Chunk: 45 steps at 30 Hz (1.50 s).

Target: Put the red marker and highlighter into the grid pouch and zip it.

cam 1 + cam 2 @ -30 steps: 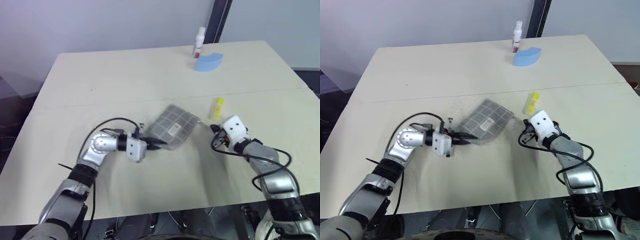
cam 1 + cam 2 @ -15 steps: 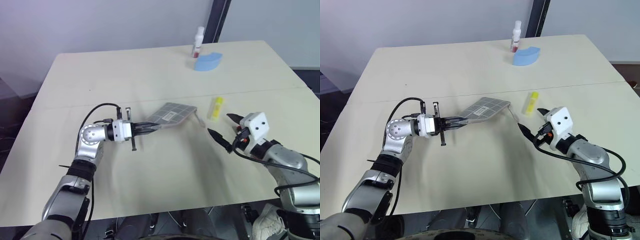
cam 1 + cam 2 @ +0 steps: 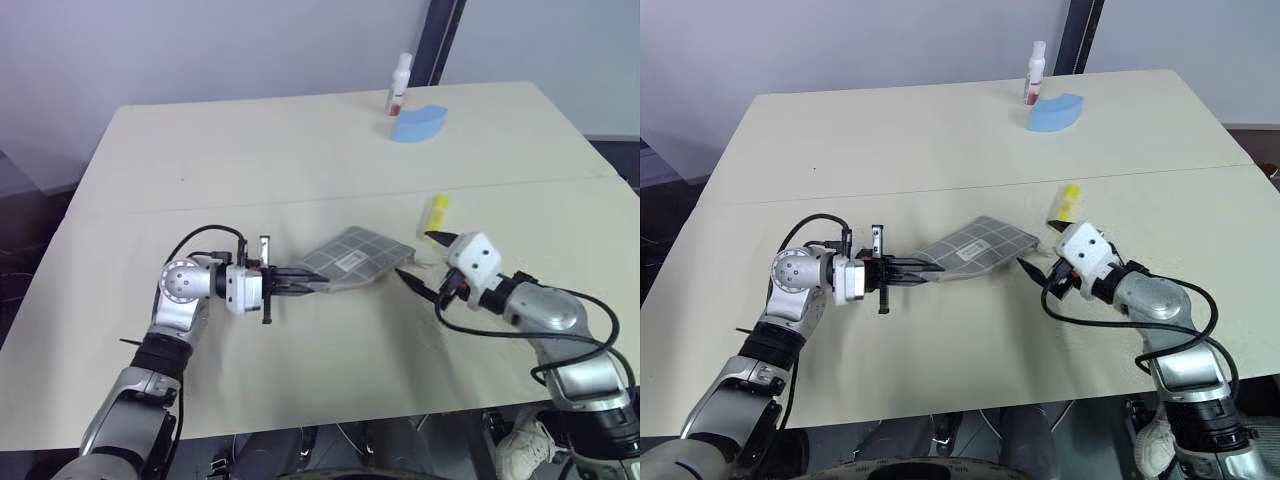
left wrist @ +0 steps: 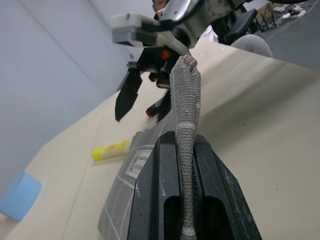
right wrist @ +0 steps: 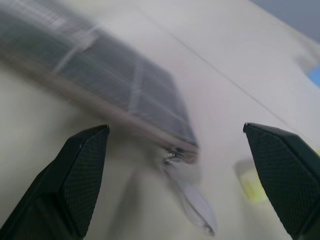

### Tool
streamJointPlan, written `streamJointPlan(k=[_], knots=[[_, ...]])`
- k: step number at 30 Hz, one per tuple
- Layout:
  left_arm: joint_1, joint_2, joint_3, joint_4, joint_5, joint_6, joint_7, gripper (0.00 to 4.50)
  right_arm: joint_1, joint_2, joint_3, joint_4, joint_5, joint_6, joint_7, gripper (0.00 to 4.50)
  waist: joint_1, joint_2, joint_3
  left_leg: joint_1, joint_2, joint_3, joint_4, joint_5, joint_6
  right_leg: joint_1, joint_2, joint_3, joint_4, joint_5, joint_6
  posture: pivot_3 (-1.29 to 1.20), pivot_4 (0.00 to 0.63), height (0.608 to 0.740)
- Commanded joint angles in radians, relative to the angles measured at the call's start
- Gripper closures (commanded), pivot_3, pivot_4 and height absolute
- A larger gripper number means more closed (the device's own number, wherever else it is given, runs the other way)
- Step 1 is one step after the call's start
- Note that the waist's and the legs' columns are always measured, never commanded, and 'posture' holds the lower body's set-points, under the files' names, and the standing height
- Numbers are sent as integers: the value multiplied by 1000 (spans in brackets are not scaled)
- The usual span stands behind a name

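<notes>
Beige bench (image 3: 250, 160), pale wall behind; dark upright post at the far edge.

Grid pouch (image 3: 358, 258): grey with white grid lines, mid-bench, held up clear of the surface, small white label on its face, print too small to read. Cord pull (image 5: 192, 202) trails from the zipper end nearest the right arm.

Left pincer (image 3: 300, 283): pressed together on the pouch's near edge, fabric pinched between the fingers, as the left wrist view confirms.

Right pincer (image 3: 421, 259): spread wide, holding nothing, just beside the pouch's zipper end.

Highlighter (image 3: 434, 211): yellow, lying loose on the bench just beyond the right pincer, not yet in the pouch.

Red marker (image 4: 156, 107): a red-tipped dark piece beside the pouch in the left wrist view, probably this item.

White bottle (image 3: 399, 84) with red label and blue fan-shaped piece (image 3: 417, 123): far edge, well apart; bottle label illegible.

Step in hand, by judgement: opening or steadying the pouch for loading. Next move calls for the right pincer to take the pouch's right end.
</notes>
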Motion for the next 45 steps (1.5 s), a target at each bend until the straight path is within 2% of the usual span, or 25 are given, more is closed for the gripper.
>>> streamJointPlan(k=[1,5,7,8,15,16,19,23,25,31,40,43,45], knots=[[13,-1,0,-45,-18,1,6,4500,-38,-2,35,42,-94,-189,-21,36,0,0,0,0,0,0,0,0,0,0,0,0,0,0,0,0,150,739],[18,-2,-2,-56,-20,6,6,4500,-97,24,75,98,-165,-297,-61,36,-1,0,0,0,0,0,0,0,-1,0,0,1,1,0,0,0,150,739],[18,-1,-2,-54,-21,4,4,4500,-111,32,94,120,-177,-327,-60,577,0,0,0,0,0,-1,0,1,-1,-1,1,1,1,0,0,0,150,739],[17,-1,-2,-54,-21,4,4,4500,-117,35,100,127,-184,-332,-63,943,2,0,0,0,0,-1,0,1,-1,-1,2,1,1,0,0,0,150,739],[18,0,-4,-49,-34,22,-6,4500,-105,46,132,130,-213,-362,-62,4481,1,0,0,0,0,-1,0,1,-1,-2,2,1,0,0,0,0,150,739],[19,3,-6,-50,-40,39,-13,4500,-104,47,131,128,-214,-361,-63,4481,1,0,0,0,0,-1,0,1,-1,-2,2,1,1,0,0,0,150,739],[18,11,1,-60,-72,115,-25,3447,-97,48,122,122,-211,-355,-67,4500,1,0,0,0,0,-1,0,1,-1,-2,2,1,1,0,0,0,150,739],[23,23,3,-68,-56,168,-24,1348,-94,38,107,112,-220,-339,-74,4500,0,0,0,0,0,-1,0,1,-1,-2,3,1,1,0,0,0,150,739],[27,19,9,-66,-19,124,-1,371,-96,34,101,100,-225,-294,-75,4500,1,0,0,0,0,-1,0,1,-1,-2,4,2,1,0,0,0,150,739],[38,5,26,-89,49,75,113,371,-102,34,103,-3,-263,-94,-73,4500,2,0,0,0,0,-1,-1,1,-1,-2,3,2,1,0,0,0,150,739],[60,-13,4,-127,123,81,227,371,-121,45,141,-40,-318,-17,-66,4500,1,0,0,0,0,-1,-1,1,-2,-2,2,2,1,0,0,0,150,739],[73,-7,-10,-144,126,106,230,1202,-123,49,145,-42,-319,-12,-64,4500,1,0,0,0,0,-1,-1,1,-2,-1,2,2,1,0,0,0,150,739],[82,-2,-16,-150,121,115,229,2238,-121,45,148,-44,-316,-12,-59,4500,1,0,0,0,0,-1,-1,0,-2,-1,2,2,1,0,0,0,150,739]])
